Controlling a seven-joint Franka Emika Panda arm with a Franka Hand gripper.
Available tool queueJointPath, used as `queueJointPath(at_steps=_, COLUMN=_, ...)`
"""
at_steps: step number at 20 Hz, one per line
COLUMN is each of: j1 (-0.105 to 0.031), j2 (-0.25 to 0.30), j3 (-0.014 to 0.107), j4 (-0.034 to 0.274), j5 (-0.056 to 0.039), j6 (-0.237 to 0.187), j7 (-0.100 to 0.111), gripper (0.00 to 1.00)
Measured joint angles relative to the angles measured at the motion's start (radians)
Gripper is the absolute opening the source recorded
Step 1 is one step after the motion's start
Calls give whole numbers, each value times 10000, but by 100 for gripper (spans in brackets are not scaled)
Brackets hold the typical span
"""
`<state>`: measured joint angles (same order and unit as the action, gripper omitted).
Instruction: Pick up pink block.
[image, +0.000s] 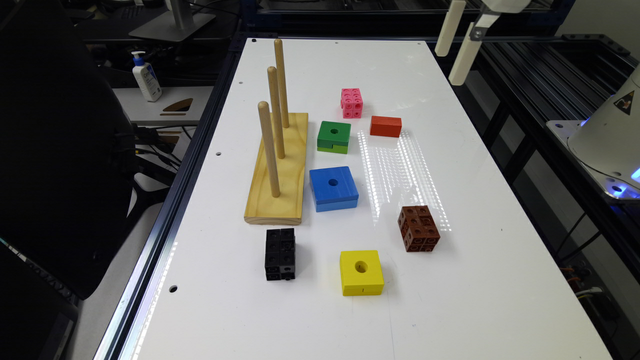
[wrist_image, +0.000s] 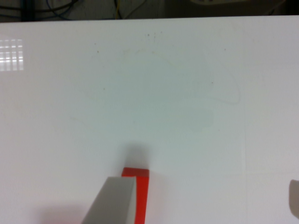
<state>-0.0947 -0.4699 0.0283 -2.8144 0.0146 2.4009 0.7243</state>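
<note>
My fingers (wrist_image: 114, 200) stand apart: one grey pad sits near the frame edge in the wrist view, the other (wrist_image: 294, 198) is a sliver far across, nothing btwn them. In the exterior view my gripper (image: 457, 42) hangs high over the far edge of the white table (image: 500, 300), well apart from the pink block (image: 352, 103).

The pink block rests flat on the table, toward the far end, just beyond the green block (image: 334, 136) and near the red-orange block (image: 385, 126), w/ the wooden peg stand (image: 278, 170) off to the exterior view's left.

The wrist view catches a strip of red-orange past my pad, so I judge I'm aimed closer to that one than to pink. To do this right: shift over till pink is centred btwn the pads, square up to two flat faces, come straight down, keep clear of green & red-orange, then close low on the cube.
</note>
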Motion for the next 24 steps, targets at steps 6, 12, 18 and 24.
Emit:
queueJointPath(at_steps=6, j1=-204, j2=780, j3=0, j4=696, j5=-1, j6=19, j7=-210, gripper=100)
queueJointPath(at_steps=12, j1=-561, j2=1713, j3=-6, j4=1560, j5=-14, j6=72, j7=-549, gripper=100)
queueJointPath(at_steps=18, j1=-960, j2=2571, j3=-8, j4=2276, j5=-15, j6=73, j7=-956, gripper=100)
queueJointPath(at_steps=24, j1=-1100, j2=2720, j3=-9, j4=2418, j5=-35, j6=73, j7=-1057, gripper=100)
